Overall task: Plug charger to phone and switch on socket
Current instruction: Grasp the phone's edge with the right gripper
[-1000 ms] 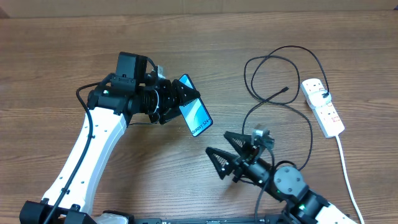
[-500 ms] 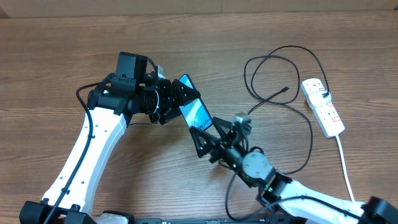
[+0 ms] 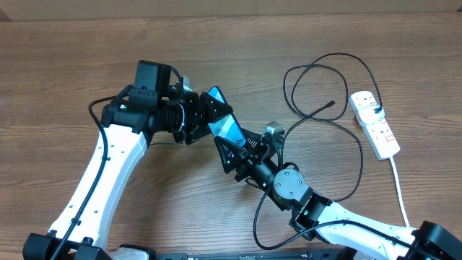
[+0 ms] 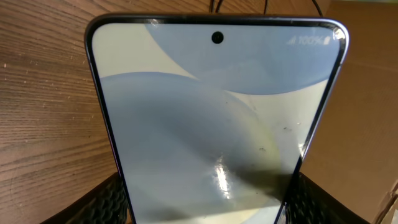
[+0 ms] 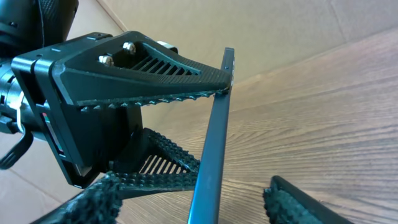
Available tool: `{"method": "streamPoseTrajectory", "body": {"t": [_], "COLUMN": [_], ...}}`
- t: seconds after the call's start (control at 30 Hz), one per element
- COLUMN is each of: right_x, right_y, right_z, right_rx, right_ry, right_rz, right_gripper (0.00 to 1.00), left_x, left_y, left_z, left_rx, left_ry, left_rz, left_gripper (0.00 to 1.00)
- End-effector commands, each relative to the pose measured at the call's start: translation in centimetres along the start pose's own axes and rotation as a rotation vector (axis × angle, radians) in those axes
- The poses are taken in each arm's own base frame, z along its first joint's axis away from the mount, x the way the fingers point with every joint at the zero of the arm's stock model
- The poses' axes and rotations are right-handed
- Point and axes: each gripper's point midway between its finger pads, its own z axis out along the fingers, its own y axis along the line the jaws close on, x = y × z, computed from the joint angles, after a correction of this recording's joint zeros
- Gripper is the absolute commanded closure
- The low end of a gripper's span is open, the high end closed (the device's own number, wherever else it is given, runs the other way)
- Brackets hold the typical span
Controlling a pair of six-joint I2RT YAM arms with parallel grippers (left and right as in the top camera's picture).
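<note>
In swings the right gripper (image 3: 232, 146) from the tabletop's (image 3: 72, 58) near edge, jaws narrowing but still clear either side of the phone (image 3: 225, 124), which the left gripper (image 3: 206, 115) clamps aloft over mid-tabletop: a re-grip brewing, I'd say, with the charger (image 3: 330, 105) plugged into the socket (image 3: 375, 124) at the right edge.

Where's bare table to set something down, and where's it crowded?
Bare: table left of the left arm, and top middle between phone and charger. Crowded: right, charger and socket; centre, left gripper and right gripper at the phone.
</note>
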Motion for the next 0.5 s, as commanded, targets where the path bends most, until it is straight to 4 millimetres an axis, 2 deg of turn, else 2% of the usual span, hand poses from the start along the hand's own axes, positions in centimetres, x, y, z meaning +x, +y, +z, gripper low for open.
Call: {"method": "streamPoseTrajectory", "body": {"t": [0.0, 0.47], "right_x": [-0.8, -1.1], "right_y": [0.7, 1.8], "right_z": [0.5, 0.9], "right_rx": [-0.009, -0.043], "right_ry": [-0.024, -0.023], "right_rz": [-0.001, 0.003], "right_gripper": [0.30, 0.41], "left_x": [0.1, 0.6], "left_y": [-1.9, -2.1], "left_z": [-1.4, -1.1], "left_rx": [0.058, 0.057], "left_ry": [-0.013, 0.000], "left_rz": [0.020, 0.026], "left_gripper": [0.81, 0.81]}}
